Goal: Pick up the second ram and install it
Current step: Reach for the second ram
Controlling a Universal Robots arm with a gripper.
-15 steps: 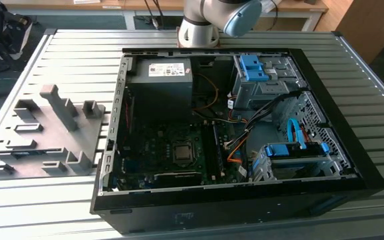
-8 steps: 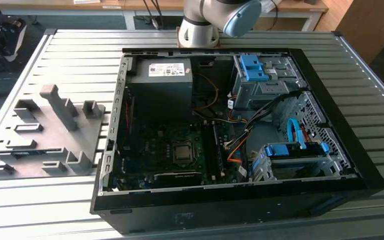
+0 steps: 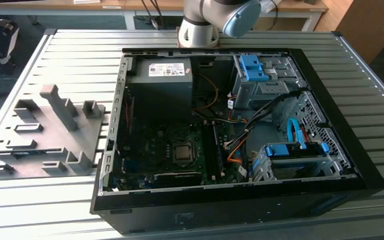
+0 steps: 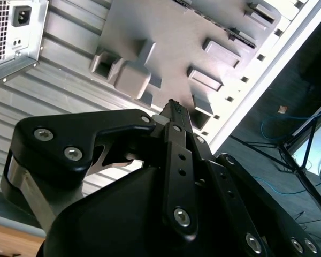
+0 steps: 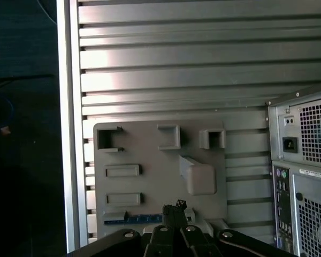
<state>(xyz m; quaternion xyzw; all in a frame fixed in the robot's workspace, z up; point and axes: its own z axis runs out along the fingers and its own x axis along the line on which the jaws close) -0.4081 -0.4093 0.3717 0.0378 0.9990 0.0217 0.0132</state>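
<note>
The second ram is a thin bluish strip with dark marks, standing on edge in a slot of the grey tray. My gripper hangs well above the tray, right beside that strip in the first wrist view. Its black fingers are pressed together with nothing between them. In the second wrist view the gripper points down at the tray. In the exterior view the tray lies to the left of the open computer case. The memory slots run beside the processor socket.
The arm's base stands behind the case on the slatted metal table. Thick grey uprights rise from the tray. The case's rear panel with its power socket borders the tray. The table's edge drops off beyond the tray.
</note>
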